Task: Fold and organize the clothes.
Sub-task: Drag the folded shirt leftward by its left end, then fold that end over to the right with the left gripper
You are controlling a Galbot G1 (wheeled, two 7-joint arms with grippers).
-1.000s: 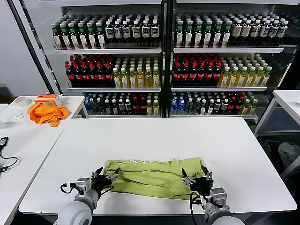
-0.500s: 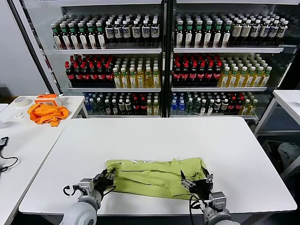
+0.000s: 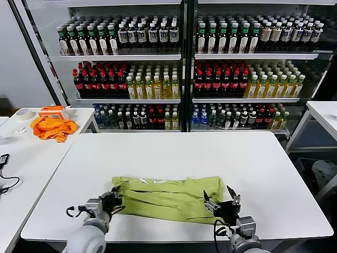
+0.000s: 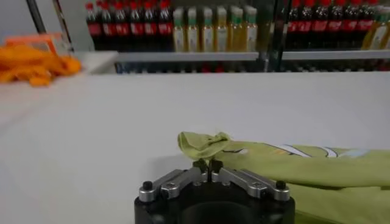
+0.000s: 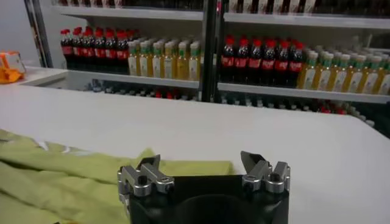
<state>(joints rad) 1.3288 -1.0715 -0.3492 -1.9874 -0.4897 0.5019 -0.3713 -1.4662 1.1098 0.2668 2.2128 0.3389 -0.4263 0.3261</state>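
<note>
The light yellow-green T-shirt lies bunched into a long strip near the front edge of the white table, with a bit of white print showing along its far side. My left gripper is at the shirt's left end. In the left wrist view it is shut, pinching a puckered corner of the T-shirt. My right gripper sits at the shirt's right end. Seen from the right wrist, it stands open over the T-shirt's edge, holding nothing.
A side table on the left holds a bright orange cloth, an orange box and a tape roll. A black cable lies closer. Glass-doored coolers full of bottles stand behind the table. Another white table is at right.
My left gripper has gone from open to shut on the shirt's left end, and that end has shifted slightly left. The right gripper stayed open, keeping about the same place.
</note>
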